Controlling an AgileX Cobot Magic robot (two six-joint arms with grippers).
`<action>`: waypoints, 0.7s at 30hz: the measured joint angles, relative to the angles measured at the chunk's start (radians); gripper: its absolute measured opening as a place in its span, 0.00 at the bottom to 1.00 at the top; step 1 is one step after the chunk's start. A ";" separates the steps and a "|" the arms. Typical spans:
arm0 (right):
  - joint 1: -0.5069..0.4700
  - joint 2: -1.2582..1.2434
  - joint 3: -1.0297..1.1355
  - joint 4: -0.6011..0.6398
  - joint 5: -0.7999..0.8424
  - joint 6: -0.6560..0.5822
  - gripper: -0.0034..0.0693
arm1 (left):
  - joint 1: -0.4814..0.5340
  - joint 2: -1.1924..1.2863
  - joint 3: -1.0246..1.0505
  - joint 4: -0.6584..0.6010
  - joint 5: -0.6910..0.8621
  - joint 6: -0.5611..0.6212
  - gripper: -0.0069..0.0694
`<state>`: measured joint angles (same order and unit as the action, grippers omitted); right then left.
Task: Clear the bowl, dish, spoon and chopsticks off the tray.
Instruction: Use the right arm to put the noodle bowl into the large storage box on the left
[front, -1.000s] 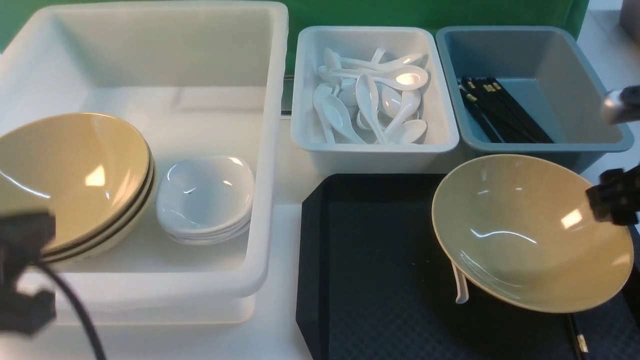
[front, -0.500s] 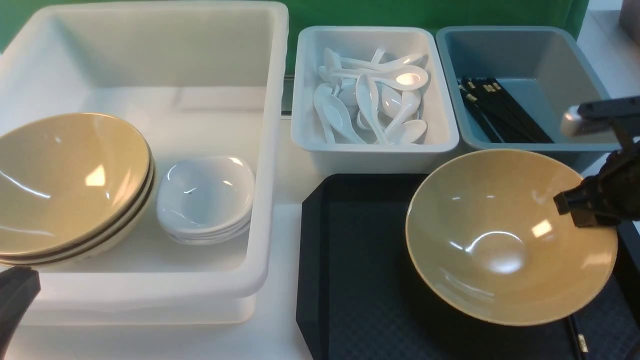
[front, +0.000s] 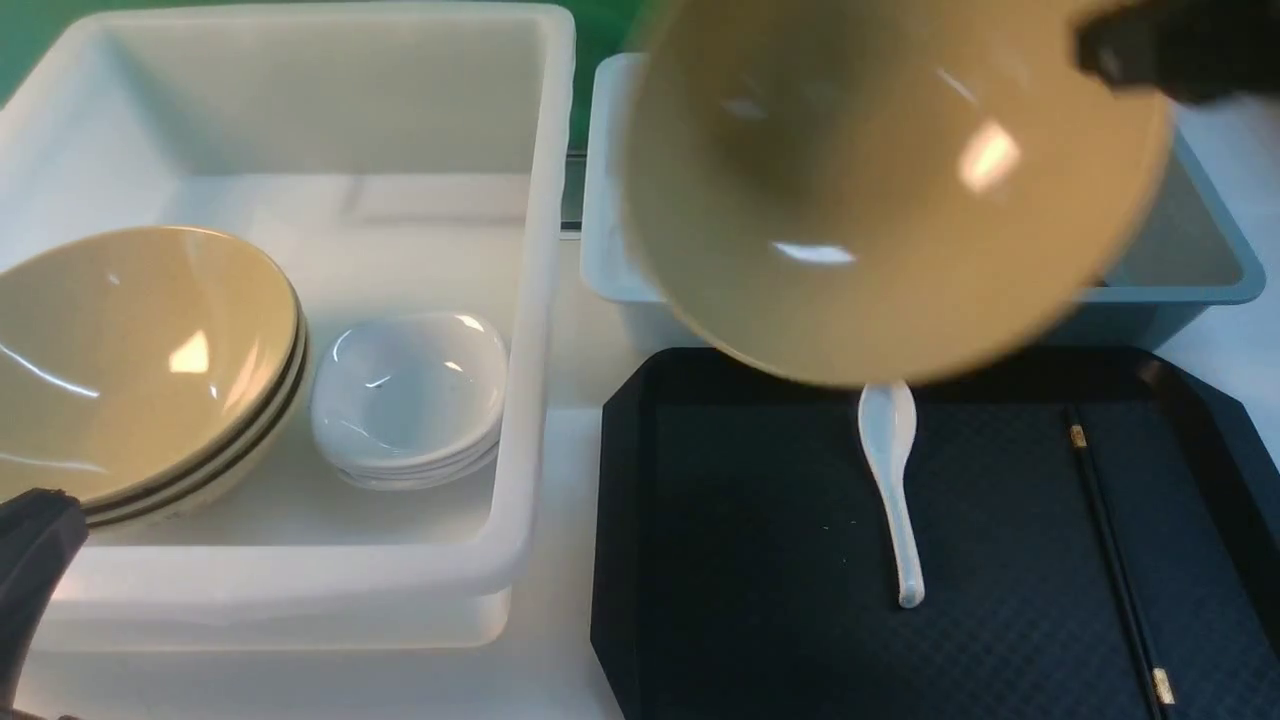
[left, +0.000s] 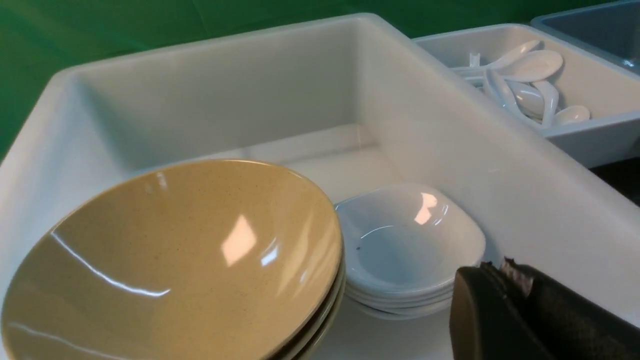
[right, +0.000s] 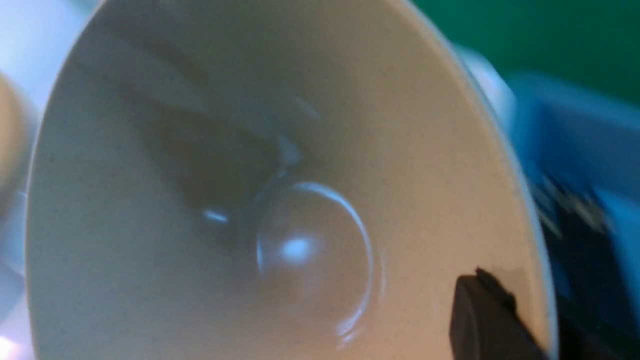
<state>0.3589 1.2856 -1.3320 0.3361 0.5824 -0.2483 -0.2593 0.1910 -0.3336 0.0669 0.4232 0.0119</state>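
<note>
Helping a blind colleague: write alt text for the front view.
The right tool holds a large tan bowl by its rim, tilted in the air above the far edge of a black tray where a white soup spoon and black chopsticks lie. At left, a big white tub holds stacked tan bowls and stacked white dishes.

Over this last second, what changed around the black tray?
The right pincer closed on the tan bowl at its rim and lifted it off the tray, up and toward the back. That uncovered the white soup spoon and black chopsticks lying on the tray. The stacked bowls and dishes in the white tub stayed put.
</note>
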 joint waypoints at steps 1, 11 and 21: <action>0.042 0.040 -0.034 0.070 -0.026 -0.041 0.14 | -0.001 0.000 0.005 -0.019 -0.008 0.016 0.07; 0.358 0.644 -0.576 0.263 -0.019 -0.189 0.14 | -0.089 0.000 0.049 -0.355 0.005 0.483 0.07; 0.402 1.125 -1.239 0.267 0.113 -0.050 0.14 | -0.111 0.000 0.049 -0.535 0.086 0.785 0.07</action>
<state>0.7613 2.4103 -2.5714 0.6028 0.6959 -0.2984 -0.3706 0.1910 -0.2841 -0.4676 0.5093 0.7966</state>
